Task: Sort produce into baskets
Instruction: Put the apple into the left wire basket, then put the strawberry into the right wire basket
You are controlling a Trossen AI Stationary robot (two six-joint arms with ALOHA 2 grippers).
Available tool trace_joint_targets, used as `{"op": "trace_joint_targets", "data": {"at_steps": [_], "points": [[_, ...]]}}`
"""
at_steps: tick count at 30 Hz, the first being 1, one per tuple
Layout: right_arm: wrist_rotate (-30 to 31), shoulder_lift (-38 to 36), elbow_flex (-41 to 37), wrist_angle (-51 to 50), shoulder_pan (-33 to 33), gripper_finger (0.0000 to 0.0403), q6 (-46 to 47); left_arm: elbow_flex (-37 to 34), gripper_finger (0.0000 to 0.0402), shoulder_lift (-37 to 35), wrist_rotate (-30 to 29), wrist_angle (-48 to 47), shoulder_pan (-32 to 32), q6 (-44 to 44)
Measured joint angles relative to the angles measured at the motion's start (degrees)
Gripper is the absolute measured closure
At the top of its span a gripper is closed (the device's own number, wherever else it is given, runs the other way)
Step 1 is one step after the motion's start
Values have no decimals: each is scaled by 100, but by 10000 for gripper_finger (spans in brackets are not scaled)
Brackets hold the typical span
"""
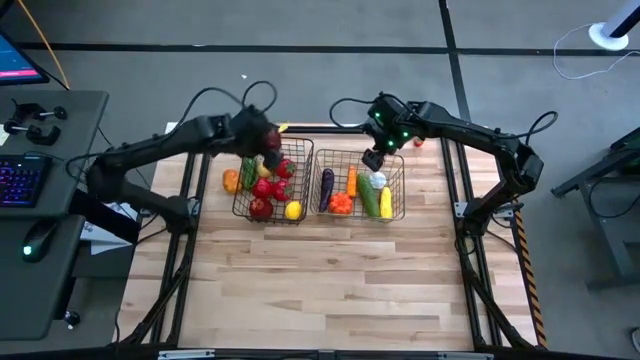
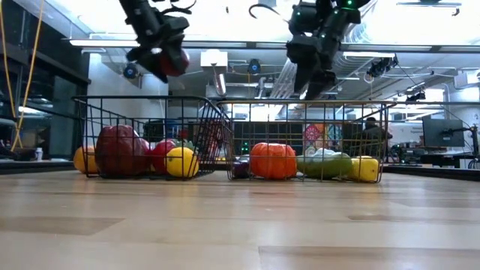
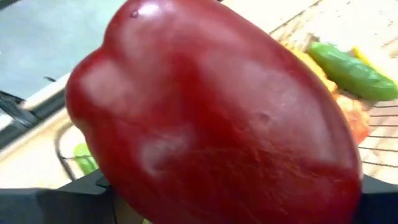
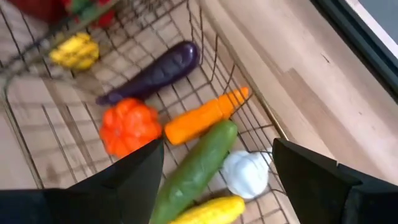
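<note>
Here, a glossy, dark-red pepper (image 3: 211, 118) with smooth lobes.

The whole near half of the bench (image 1: 330, 280) is left bare, so free passage is offered along the near edge and both near corners. The far middle is blocked by two wire baskets standing just beside each other: the left basket (image 1: 300, 150) and the right basket (image 1: 320, 160) (only a narrow gap is left between them). The space above the left basket is taken by the left pincer (image 2: 161, 60), clamped on a red pepper (image 3: 211, 112); above the right basket's far side the wide-spread right pincer (image 4: 217, 171) is hung.
</note>
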Motion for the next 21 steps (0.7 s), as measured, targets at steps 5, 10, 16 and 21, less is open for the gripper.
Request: {"op": "trace_joint_targets", "data": {"at_steps": [5,10,16,21], "points": [[-1,0,0,326,0,109,893,-892,105,-613,197,522,-103,6],[-1,0,0,561,48,109,1801,-1121,81,-723,268,950,60,522],[-122,0,0,765,349,109,2258,-1121,21,-700,673,1359,181,1114],[530,-158,0,477,443,109,2818,-1121,4,-728,643,1322,183,1007]]}}
